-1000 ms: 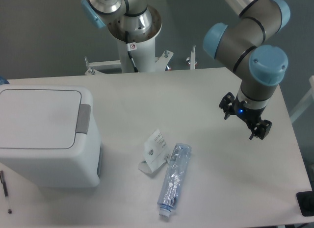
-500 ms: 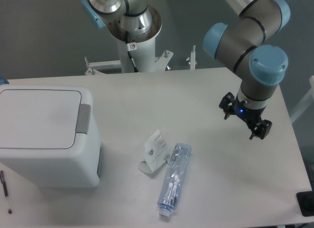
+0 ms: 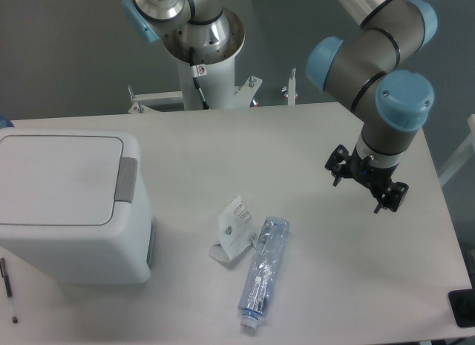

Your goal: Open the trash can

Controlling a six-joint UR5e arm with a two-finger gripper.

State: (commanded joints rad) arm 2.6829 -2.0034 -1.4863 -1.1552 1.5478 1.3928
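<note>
The trash can [image 3: 70,204] is a large white boxy bin at the left of the table. Its flat lid is down and a grey push tab [image 3: 126,179] sits on its right edge. My gripper [image 3: 364,183] hangs over the right side of the table, far from the bin. Its two black fingers stand apart with nothing between them, so it is open.
A crushed clear plastic bottle [image 3: 263,272] lies in the middle front of the table, with a white paper label [image 3: 235,228] beside it. A pen [image 3: 7,286] lies at the front left edge. The base [image 3: 200,41] of my arm stands behind the table.
My gripper has shifted only very slightly over the table. The trash can, bottle and label have not moved.
</note>
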